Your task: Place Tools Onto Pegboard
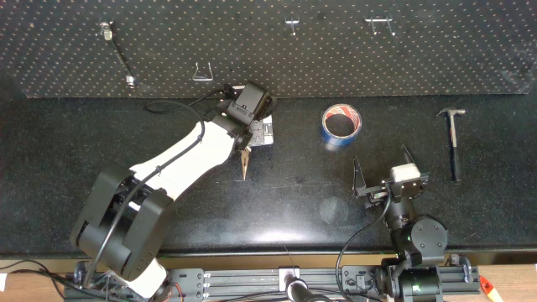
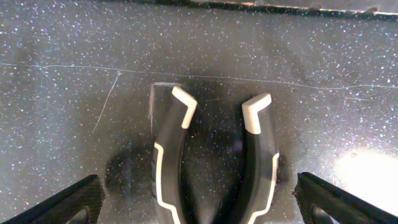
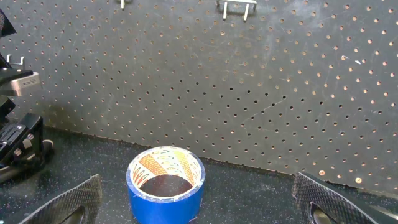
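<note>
Where the left arm reaches up toward the middle of the top view, the left gripper [image 1: 254, 137] sits low over the black speckled desk [image 1: 75, 143] with its jaws spread wide and nothing held. Its wrist view shows its two dark fingers [image 2: 62, 202] at the lower corners of the frame. Between them the pliers [image 2: 171, 155] lie flat on the desk, touched by neither finger. The pliers' black handles with white tips splay apart toward the upper part of that frame. In the top view the pliers' nose [image 1: 245, 165] points toward the bottom of the frame, just below the gripper. The right gripper [image 1: 380, 155] is at the lower right of centre in the top view, close to its base. It is also opened wide and holds nothing, and it faces up the frame. Ahead of it, a blue roll of tape [image 3: 165, 183] stands on its edge-face with the hole upward. In the top view the roll is right of centre and near the foot of the pegboard [image 1: 336, 50], well apart from both grippers. A hammer [image 1: 453, 143] lies on the desk at the far right, head toward the board and handle running down the frame. Across the top of the frame the pegboard carries several bare metal hooks [image 1: 201, 71]. A thin dark item [image 1: 119, 57] hangs at its upper left.
</note>
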Robot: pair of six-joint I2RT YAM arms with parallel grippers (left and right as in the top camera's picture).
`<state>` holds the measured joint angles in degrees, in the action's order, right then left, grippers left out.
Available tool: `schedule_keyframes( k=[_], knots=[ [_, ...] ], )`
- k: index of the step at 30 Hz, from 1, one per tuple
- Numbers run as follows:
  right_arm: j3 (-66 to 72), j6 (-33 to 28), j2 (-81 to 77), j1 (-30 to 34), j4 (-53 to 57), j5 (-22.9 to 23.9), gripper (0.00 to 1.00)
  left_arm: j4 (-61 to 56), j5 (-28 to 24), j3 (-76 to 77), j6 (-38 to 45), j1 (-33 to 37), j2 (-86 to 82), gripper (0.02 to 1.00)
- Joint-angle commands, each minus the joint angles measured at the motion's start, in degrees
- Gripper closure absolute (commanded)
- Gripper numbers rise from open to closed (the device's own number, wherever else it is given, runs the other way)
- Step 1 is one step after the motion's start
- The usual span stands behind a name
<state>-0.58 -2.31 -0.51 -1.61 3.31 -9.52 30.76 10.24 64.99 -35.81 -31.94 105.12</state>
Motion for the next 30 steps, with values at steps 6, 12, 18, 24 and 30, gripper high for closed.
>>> schedule_keyframes(
  k=[6,12,18,24,30],
  knots=[
    [0.35,-0.59,0.39,0.13,0.11,-0.09,0.003,-0.2,-0.39,0.81,0.76,0.15,2.12,0.056],
    [0.35,-0.59,0.42,0.13,0.11,-0.09,0.001,-0.24,-0.44,0.81,0.74,0.15,2.12,0.375],
    [0.35,-0.59,0.42,0.13,0.11,-0.09,0.003,-1.49,-1.92,0.81,0.74,0.07,2.12,0.382],
    [0.35,-0.59,0.42,0.13,0.11,-0.09,0.001,-1.46,-1.88,0.81,0.76,0.07,2.1,0.386],
    [0.35,-0.59,0.42,0.13,0.11,-0.09,0.003,-1.46,-1.88,0.81,0.79,0.07,2.1,0.441]
  ],
)
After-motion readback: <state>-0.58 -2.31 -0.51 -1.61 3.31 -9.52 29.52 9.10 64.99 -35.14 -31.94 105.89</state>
